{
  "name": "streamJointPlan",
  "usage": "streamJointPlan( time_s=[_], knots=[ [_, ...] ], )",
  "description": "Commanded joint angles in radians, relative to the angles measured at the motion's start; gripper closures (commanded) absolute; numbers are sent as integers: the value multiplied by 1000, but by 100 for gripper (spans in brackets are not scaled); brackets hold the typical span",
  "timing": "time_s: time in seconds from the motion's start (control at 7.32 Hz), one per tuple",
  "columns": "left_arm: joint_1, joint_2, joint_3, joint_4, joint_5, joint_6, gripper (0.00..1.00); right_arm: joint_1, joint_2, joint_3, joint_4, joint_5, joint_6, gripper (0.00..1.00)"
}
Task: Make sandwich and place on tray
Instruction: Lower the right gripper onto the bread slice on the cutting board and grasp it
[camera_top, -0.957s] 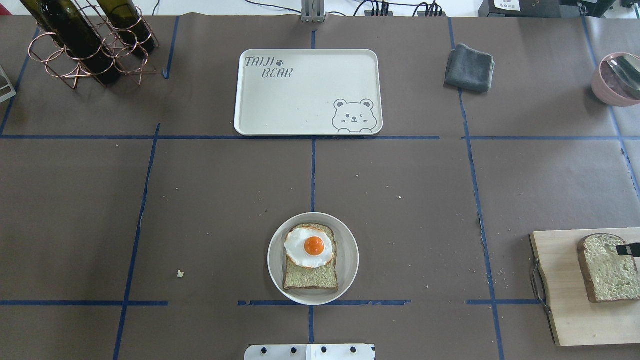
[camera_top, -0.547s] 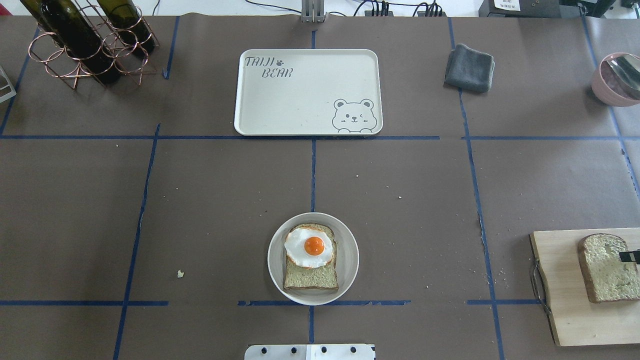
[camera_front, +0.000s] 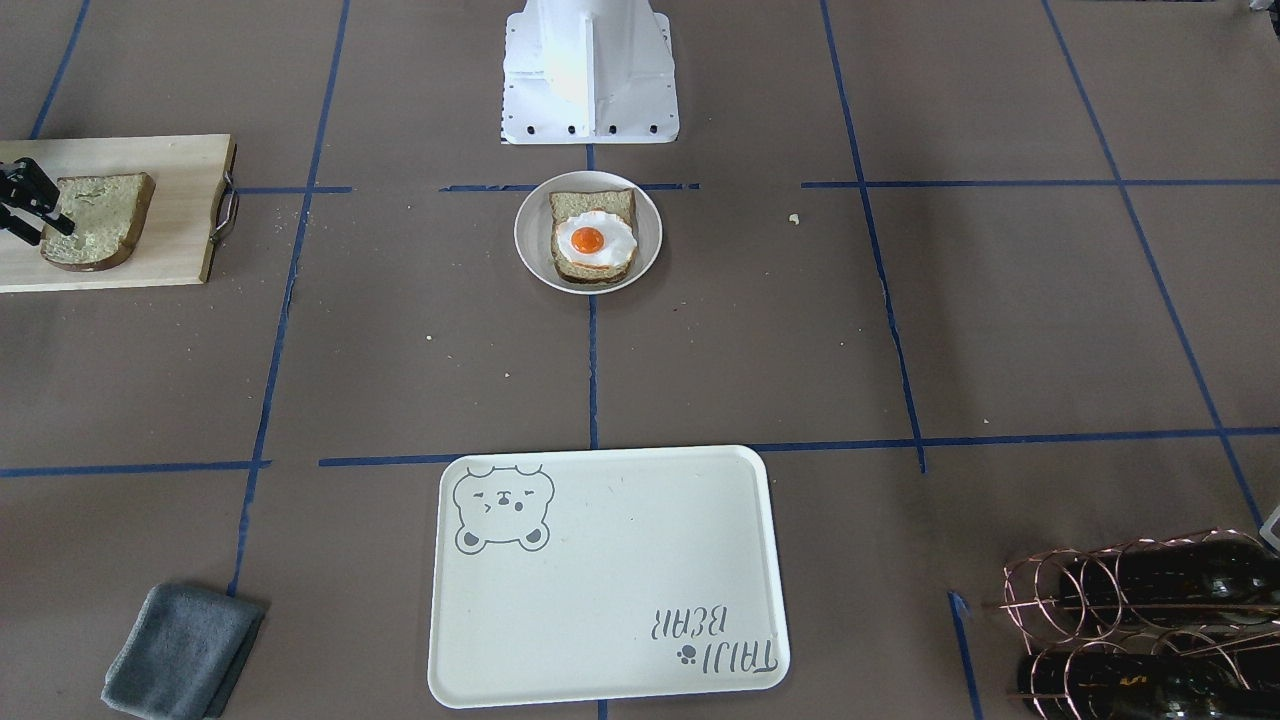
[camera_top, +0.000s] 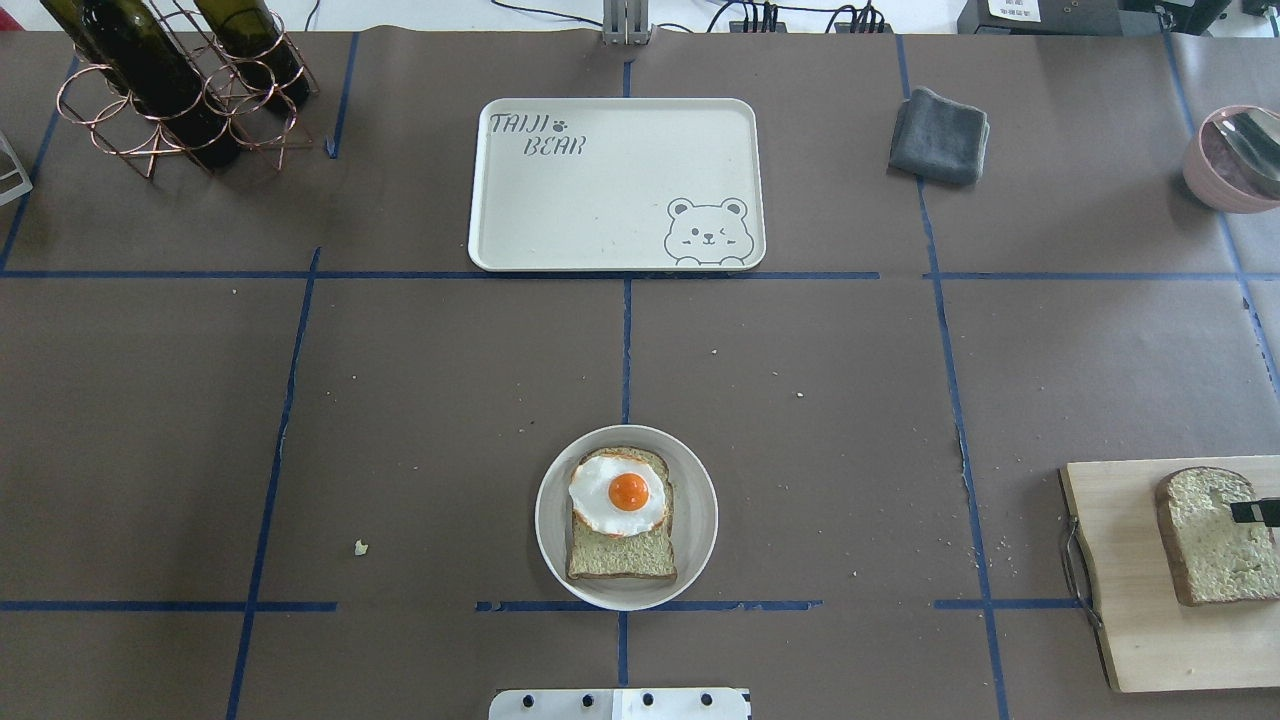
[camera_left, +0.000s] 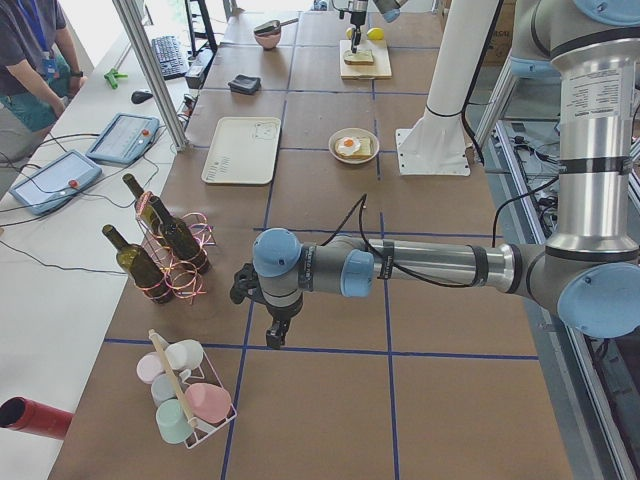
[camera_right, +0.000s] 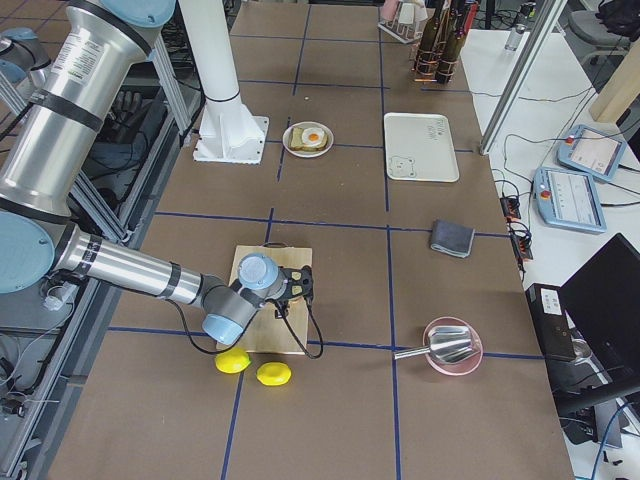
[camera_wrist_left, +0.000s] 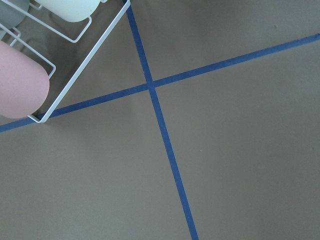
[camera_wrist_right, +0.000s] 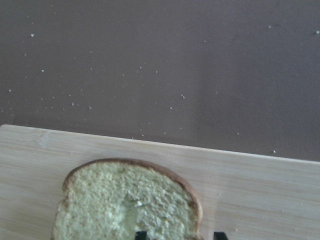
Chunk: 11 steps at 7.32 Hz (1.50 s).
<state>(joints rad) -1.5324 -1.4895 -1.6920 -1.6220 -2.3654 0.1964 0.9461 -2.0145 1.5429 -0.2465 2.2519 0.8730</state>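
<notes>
A bread slice (camera_top: 620, 560) topped with a fried egg (camera_top: 618, 492) lies on a small round plate (camera_top: 695, 555) near the robot base. A second bread slice (camera_top: 1205, 545) lies on the wooden cutting board (camera_top: 1130, 620) at the right. My right gripper (camera_top: 1250, 512) is low over this slice. In the right wrist view its jaws stand open (camera_wrist_right: 180, 234), one tip over the slice (camera_wrist_right: 125, 200) and one past its crust. The cream bear tray (camera_top: 600, 190) sits at the far centre. My left gripper (camera_left: 273, 338) shows only in the left side view; I cannot tell whether it is open.
A copper wine rack with bottles (camera_top: 170, 90) stands far left. A grey folded cloth (camera_top: 938, 135) and a pink bowl with a spoon (camera_top: 1225, 160) are far right. Two lemons (camera_right: 255, 368) lie by the board. A wire rack of cups (camera_left: 185, 400) is near the left gripper.
My right gripper's finger has shifted slightly toward the near side over the slice on the board. The bread, egg, plate and tray have not moved.
</notes>
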Motion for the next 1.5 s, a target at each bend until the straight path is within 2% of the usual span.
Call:
streamJointPlan(
  time_s=[0.0, 0.27, 0.55, 0.82, 1.09, 1.23, 1.37],
  knots=[
    [0, 0, 0, 1, 0, 0, 0, -3, 3, 0, 1, 2, -3, 100],
    [0, 0, 0, 1, 0, 0, 0, -4, 3, 5, 1, 9, -11, 100],
    [0, 0, 0, -1, 0, 0, 0, -3, 2, 2, 61, 30, -12, 100],
    [0, 0, 0, 1, -2, 0, 0, 3, 16, 11, 125, 142, -9, 100],
    [0, 0, 0, 1, 0, 0, 0, 89, 60, 66, 138, 285, 14, 100],
    [0, 0, 0, 1, 0, 0, 0, 89, 98, 107, 129, 290, 71, 100],
    [0, 5, 2, 1, -2, 0, 0, 89, 185, 111, 125, 287, 151, 100]
  ],
)
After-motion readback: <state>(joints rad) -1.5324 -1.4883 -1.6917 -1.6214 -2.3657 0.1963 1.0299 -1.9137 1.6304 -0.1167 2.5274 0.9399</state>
